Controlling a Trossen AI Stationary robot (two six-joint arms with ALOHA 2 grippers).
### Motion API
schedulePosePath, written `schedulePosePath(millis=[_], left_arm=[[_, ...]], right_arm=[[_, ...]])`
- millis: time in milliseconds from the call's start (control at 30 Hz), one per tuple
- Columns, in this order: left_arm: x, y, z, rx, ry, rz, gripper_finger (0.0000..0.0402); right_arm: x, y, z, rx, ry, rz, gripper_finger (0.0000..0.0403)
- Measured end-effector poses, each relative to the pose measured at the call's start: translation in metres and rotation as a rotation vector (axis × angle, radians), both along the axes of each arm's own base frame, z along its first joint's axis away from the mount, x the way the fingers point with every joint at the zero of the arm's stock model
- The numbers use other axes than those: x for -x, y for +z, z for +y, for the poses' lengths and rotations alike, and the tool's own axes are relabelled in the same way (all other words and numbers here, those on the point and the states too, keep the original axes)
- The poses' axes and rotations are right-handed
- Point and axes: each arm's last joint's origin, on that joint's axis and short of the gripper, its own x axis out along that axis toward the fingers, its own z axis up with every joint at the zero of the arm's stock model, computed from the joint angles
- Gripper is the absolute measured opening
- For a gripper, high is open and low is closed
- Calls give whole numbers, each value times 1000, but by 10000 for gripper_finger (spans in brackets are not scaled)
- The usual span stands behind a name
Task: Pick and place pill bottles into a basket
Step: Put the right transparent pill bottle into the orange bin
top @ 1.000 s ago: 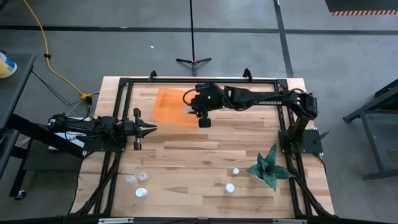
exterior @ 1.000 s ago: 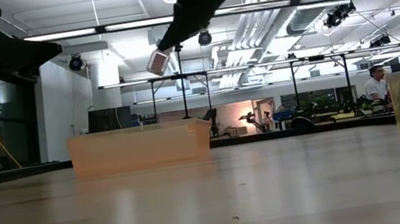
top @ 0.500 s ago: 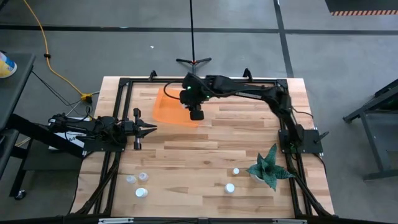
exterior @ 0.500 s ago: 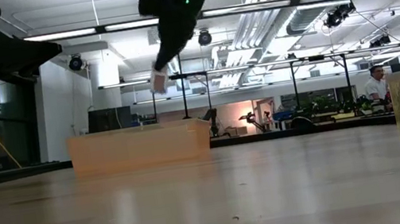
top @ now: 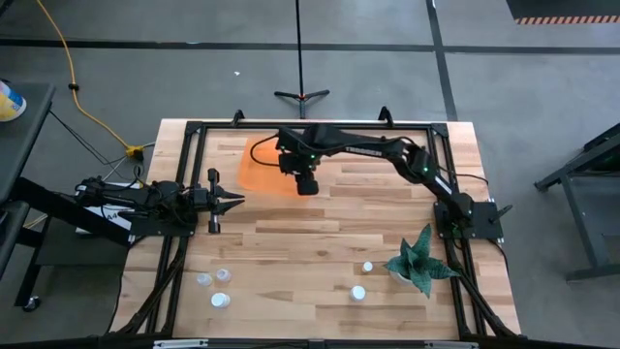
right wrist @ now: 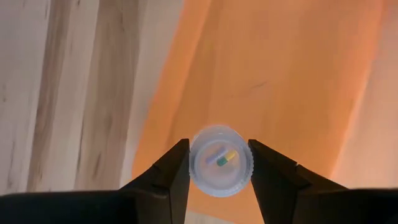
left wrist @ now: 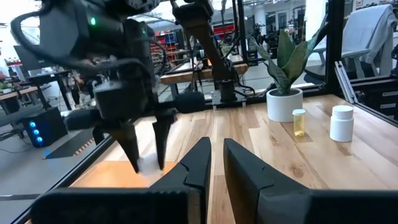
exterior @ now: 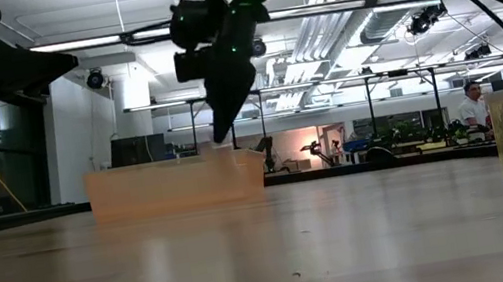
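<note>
A wooden table (top: 320, 242) seen from above, with a dark robot arm at each side. The right arm reaches across to the far left part of the table, where the right claw (right wrist: 219, 163) points down over the orange basket (top: 260, 167). Its two fingers are clamped on a small translucent pill bottle (right wrist: 221, 160), seen end-on with a capsule inside, held above the basket's floor. In the low view the claw's tips sit at about the height of the basket's rim.

The left claw (top: 232, 202) waits at the left edge of the table, fingers nearly together and holding nothing.

Three pill bottles (top: 215, 287) stand near the front left corner. Two more bottles (top: 362, 279) stand at front right, beside a spiky green potted plant (top: 419, 260).
</note>
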Motion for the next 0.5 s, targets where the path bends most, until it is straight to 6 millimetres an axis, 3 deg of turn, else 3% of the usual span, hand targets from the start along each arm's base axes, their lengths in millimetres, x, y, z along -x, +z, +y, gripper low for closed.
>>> schedulePosePath(millis=[500], left_arm=[[0,-1,0,-1,0,7,79]], right_arm=[[-5,-17,-5,-54,-2,5,138]])
